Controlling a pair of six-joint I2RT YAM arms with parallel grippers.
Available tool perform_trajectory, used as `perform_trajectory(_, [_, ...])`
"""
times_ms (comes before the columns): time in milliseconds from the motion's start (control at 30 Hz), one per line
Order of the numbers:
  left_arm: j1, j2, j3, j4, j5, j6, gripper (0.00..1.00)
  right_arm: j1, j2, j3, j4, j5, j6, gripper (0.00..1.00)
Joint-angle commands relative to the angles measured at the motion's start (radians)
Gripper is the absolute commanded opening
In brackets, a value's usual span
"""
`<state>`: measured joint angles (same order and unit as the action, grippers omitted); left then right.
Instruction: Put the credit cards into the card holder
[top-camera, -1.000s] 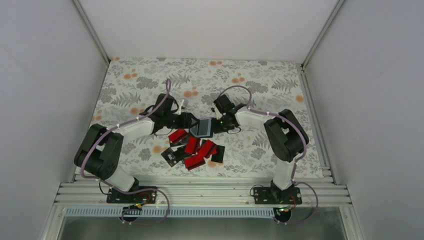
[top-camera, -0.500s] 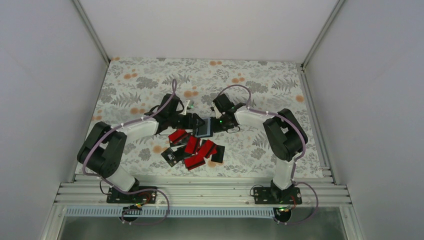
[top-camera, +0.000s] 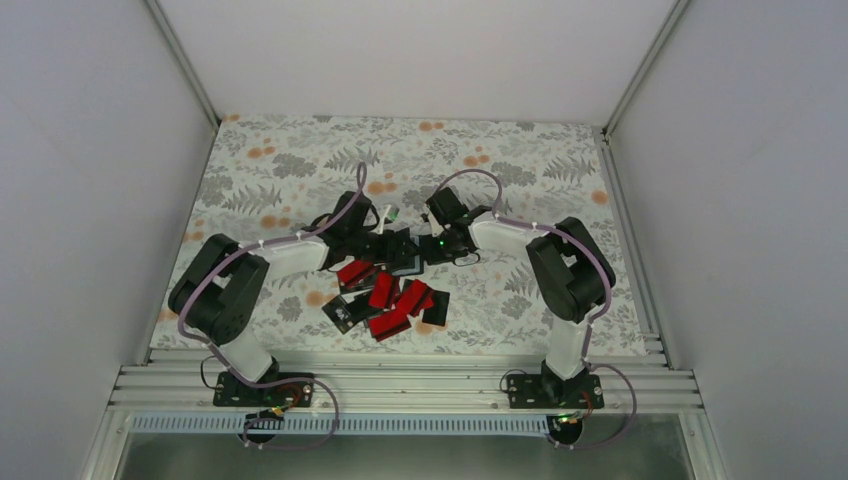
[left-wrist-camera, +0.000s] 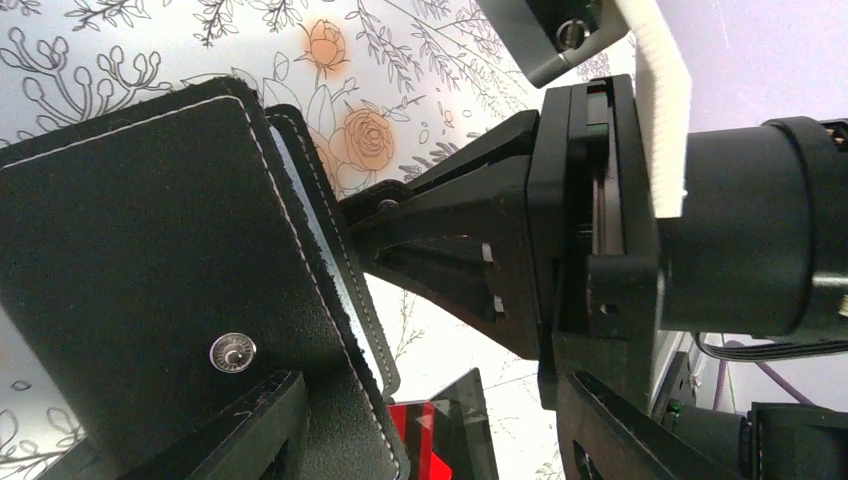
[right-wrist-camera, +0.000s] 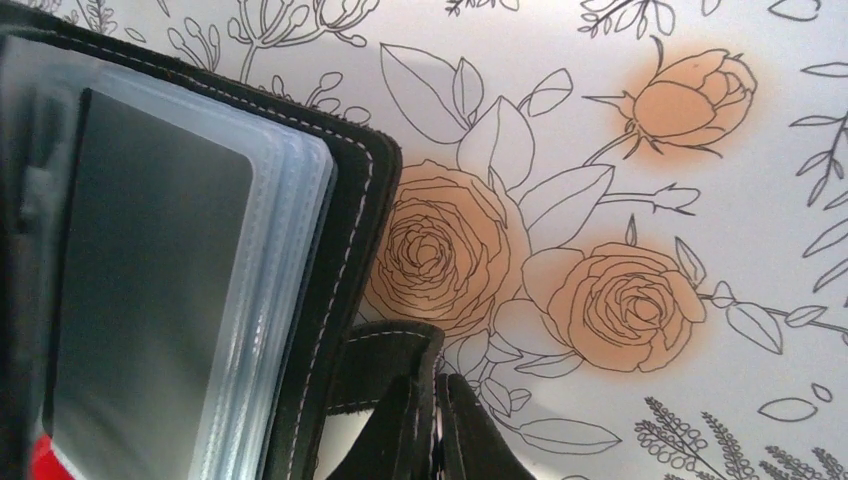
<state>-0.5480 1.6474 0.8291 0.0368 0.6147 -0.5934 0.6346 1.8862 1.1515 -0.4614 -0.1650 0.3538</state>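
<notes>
The card holder (top-camera: 407, 264) hangs open just above the table centre, its black cover and snap (left-wrist-camera: 232, 352) filling the left wrist view. My right gripper (right-wrist-camera: 437, 400) is shut on the holder's strap tab (right-wrist-camera: 395, 350), and clear sleeves (right-wrist-camera: 150, 280) fan out beside it. My left gripper (top-camera: 393, 243) stands open against the holder. One finger (left-wrist-camera: 235, 435) lies on the cover; the other finger (left-wrist-camera: 640, 440) is well apart. The credit cards (top-camera: 390, 300), red and black, lie in a loose pile just in front. A red card (left-wrist-camera: 425, 440) shows between my left fingers.
A floral cloth (top-camera: 300, 170) covers the table inside white walls. An aluminium rail (top-camera: 400, 385) with both arm bases runs along the near edge. The right gripper body (left-wrist-camera: 590, 250) sits close in front of the left wrist camera.
My left gripper has moved right, up to the card holder, and now covers most of its blue-grey inside. The right gripper has kept its hold and place.
</notes>
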Motion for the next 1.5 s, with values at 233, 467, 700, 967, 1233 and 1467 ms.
perform_trajectory(233, [-0.018,0.039,0.042,0.083,0.041,-0.044,0.62,0.008,-0.003,-0.005,0.001,0.029,-0.010,0.04])
perform_trajectory(467, [0.005,-0.045,0.049,-0.060,-0.056,0.033,0.62,0.007,-0.010,-0.012,0.004,0.034,-0.009,0.04])
perform_trajectory(700, [0.049,-0.127,0.042,-0.163,-0.093,0.086,0.62,0.007,-0.003,-0.009,0.005,0.032,-0.010,0.04])
perform_trajectory(967, [0.125,-0.225,-0.029,-0.246,-0.180,0.131,0.62,0.007,-0.004,-0.004,0.000,0.043,-0.020,0.04])
perform_trajectory(1233, [0.244,-0.263,-0.147,-0.272,-0.230,0.145,0.54,0.007,0.011,0.000,0.000,0.037,-0.022,0.04])
perform_trajectory(1467, [0.260,-0.219,-0.186,-0.258,-0.253,0.144,0.50,0.007,0.019,0.006,-0.003,0.033,-0.022,0.04])
